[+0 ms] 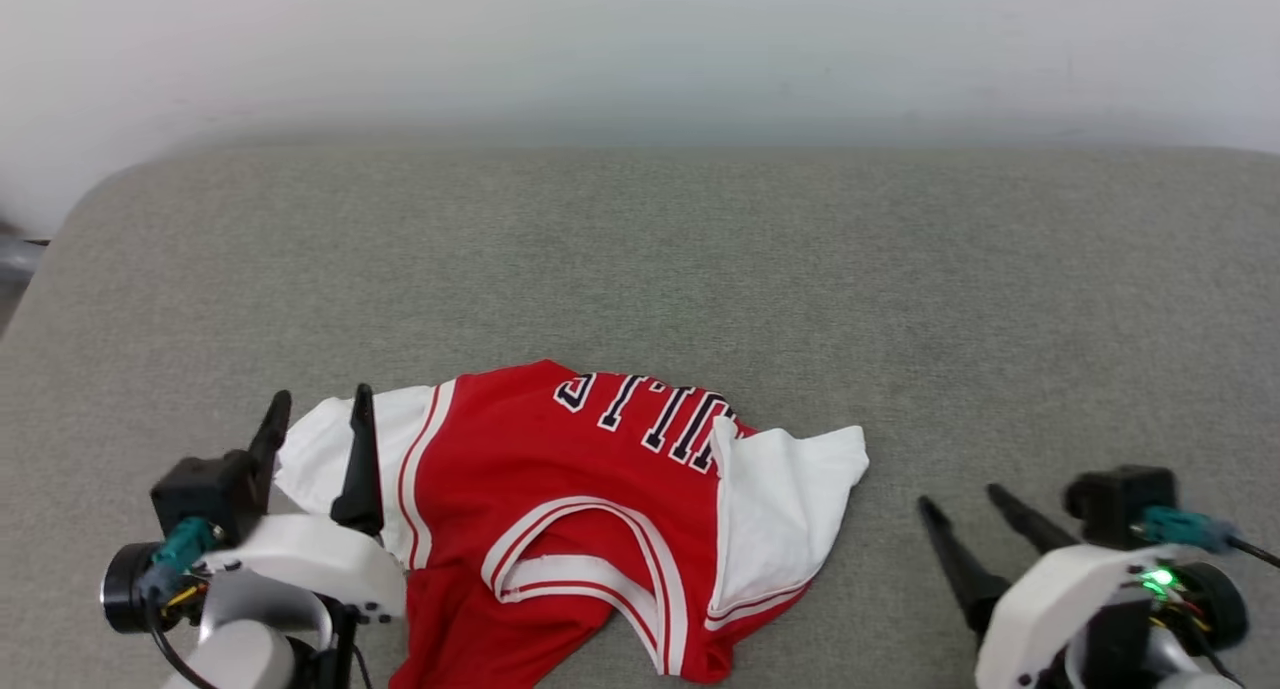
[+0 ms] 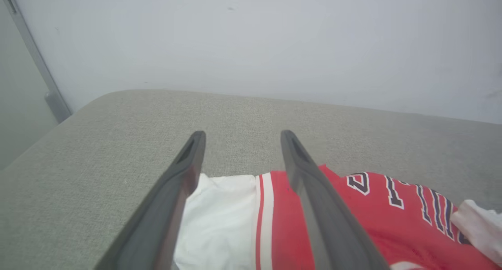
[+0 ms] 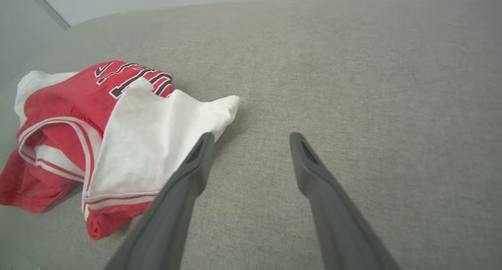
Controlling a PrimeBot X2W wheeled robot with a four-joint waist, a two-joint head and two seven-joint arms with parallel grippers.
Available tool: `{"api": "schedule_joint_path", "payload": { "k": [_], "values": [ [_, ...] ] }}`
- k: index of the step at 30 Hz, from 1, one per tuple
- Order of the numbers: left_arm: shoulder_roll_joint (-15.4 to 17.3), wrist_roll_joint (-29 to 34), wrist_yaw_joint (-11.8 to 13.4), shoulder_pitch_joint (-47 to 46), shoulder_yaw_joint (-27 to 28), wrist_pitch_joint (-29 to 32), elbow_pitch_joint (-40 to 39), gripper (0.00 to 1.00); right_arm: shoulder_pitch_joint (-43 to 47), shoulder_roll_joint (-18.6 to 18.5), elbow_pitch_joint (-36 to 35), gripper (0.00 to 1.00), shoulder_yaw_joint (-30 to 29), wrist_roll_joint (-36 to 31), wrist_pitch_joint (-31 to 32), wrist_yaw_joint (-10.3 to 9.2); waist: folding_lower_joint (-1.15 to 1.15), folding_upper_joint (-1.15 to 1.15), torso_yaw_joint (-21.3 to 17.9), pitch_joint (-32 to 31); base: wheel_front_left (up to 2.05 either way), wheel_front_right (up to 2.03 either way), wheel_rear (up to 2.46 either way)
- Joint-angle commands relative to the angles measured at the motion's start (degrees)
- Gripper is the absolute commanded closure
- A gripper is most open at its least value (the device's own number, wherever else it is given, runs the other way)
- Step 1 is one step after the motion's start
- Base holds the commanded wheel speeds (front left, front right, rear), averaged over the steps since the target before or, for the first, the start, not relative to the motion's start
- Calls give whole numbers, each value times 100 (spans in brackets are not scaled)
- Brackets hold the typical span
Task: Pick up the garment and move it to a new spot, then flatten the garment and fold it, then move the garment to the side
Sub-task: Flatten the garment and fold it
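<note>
Crumpled red jersey (image 1: 560, 489) at 6 o'clock, upside-down "ULLS" legible; left gripper (image 1: 321, 397) splayed over its white sleeve (image 1: 310, 459); right gripper (image 1: 960, 497) splayed, empty, 4 o'clock

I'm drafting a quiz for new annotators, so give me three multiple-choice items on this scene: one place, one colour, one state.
1. Where on the grey surface does the garment lie? A) at its far edge B) near the robot, toward its left C) at its far right
2. What colour are the sleeves? A) black B) blue C) white
3. How is the left gripper? A) open over a sleeve B) shut on a sleeve C) shut, empty
Key: 1 B, it lies low and left of centre in the head view; 2 C, both sleeves show white; 3 A, its fingers stand apart.
</note>
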Motion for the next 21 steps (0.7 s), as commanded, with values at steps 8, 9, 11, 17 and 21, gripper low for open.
{"api": "schedule_joint_path", "payload": {
  "k": [8,9,11,17,21],
  "values": [
    [-399,698,-74,428,186,-20,-652,0,-782,-407,163,0,1038,529,1139,-4,0,0,466,88,0,0,0],
    [-447,736,-100,445,200,-21,-674,0,-879,-429,198,0,1148,594,1226,-4,0,0,523,104,0,0,0],
    [-529,807,-136,479,213,-21,-690,0,-1079,-478,261,0,1357,673,1361,-4,0,0,629,145,0,0,0],
    [-791,951,-309,448,249,-21,-637,0,-1580,-593,620,0,1814,811,1670,-3,0,0,899,262,0,0,0],
    [-946,1009,-432,425,288,-21,-532,0,-1806,-691,888,0,1980,858,1902,-4,0,0,994,326,0,0,0]
  ]
}}
